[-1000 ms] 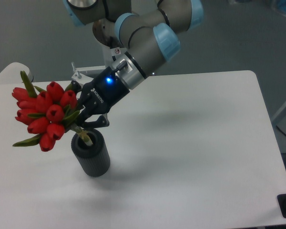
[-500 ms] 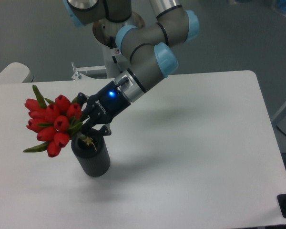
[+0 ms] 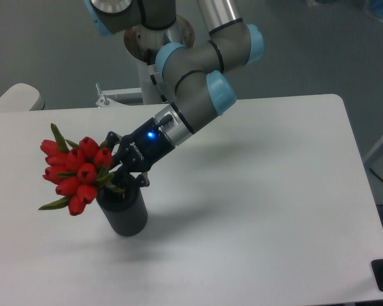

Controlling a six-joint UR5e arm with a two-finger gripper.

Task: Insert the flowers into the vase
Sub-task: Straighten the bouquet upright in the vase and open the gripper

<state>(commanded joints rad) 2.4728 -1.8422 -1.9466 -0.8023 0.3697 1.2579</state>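
The tight bunch of red closed tulip flowers with narrow green leaves (image 3: 76,173) leans out to the left over the rim of the small dark grey ribbed cylindrical vase (image 3: 123,212), its stems angling down into the round mouth; I see the heads hanging left of and slightly above the vase, wider than the vase itself. The black two-finger gripper (image 3: 117,176) sits just above the mouth, its fingers closed around the stems where they meet the heads; I read the grasp as firm, though the stems are largely hidden behind the fingers. A blue indicator light (image 3: 151,134) glows on the gripper body. The grey robot arm with light blue joint caps (image 3: 201,64) slopes down from the upper centre toward the vase. The vase stands upright on the white rounded-corner table (image 3: 262,191), near its left front part, casting a soft shadow to its right.
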